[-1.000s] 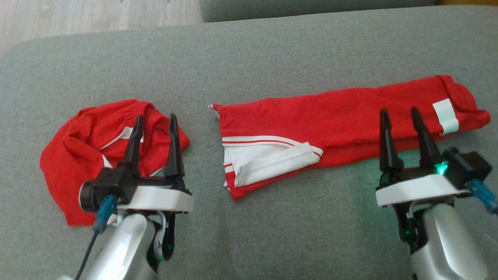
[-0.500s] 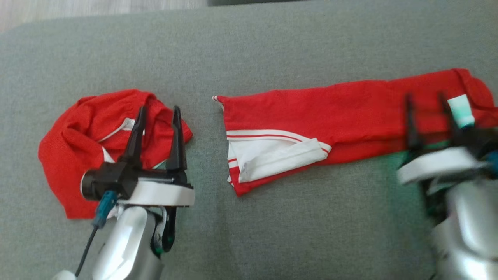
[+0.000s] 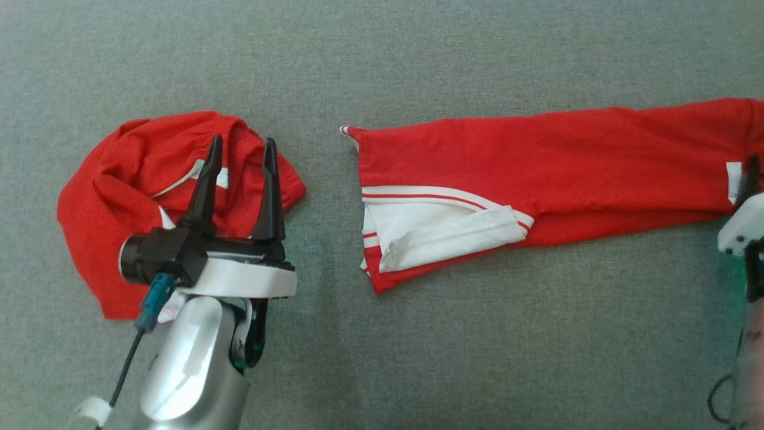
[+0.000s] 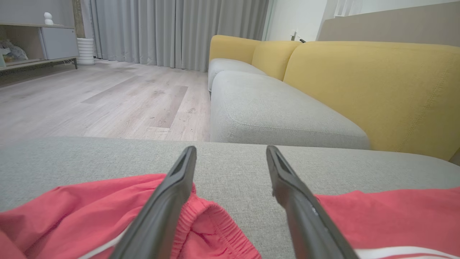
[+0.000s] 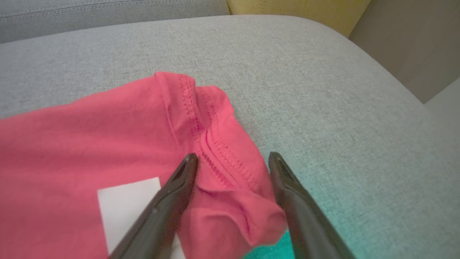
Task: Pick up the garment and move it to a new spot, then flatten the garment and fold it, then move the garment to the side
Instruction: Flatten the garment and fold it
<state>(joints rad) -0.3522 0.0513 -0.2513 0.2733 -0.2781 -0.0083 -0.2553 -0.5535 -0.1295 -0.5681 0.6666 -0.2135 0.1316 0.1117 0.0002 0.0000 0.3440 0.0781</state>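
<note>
A long, flat-folded red garment point(image 3: 537, 155) with white trim point(image 3: 436, 230) lies across the grey cushion from the middle to the right edge. A second, crumpled red garment point(image 3: 119, 197) lies at the left. My left gripper point(image 3: 242, 143) hovers open over the crumpled one's right part, its fingers point(image 4: 172, 201) above the elastic hem point(image 4: 215, 230). My right gripper point(image 5: 233, 155) stands open over the long garment's right end point(image 5: 215, 144), straddling its stitched hem beside a white label point(image 5: 125, 201). In the head view one of its fingers point(image 3: 752, 176) shows at the right edge.
Both garments rest on a grey sofa cushion point(image 3: 477, 334). Its rounded right edge point(image 5: 395, 90) is close to the long garment's end. Beyond the cushion are another grey seat point(image 4: 273, 111), yellow backrests point(image 4: 377, 90) and wooden floor point(image 4: 107, 97).
The head camera has tilted down, so the whole picture shifted. My right gripper has moved right along the long garment to its far end. The left gripper kept its place over the crumpled garment.
</note>
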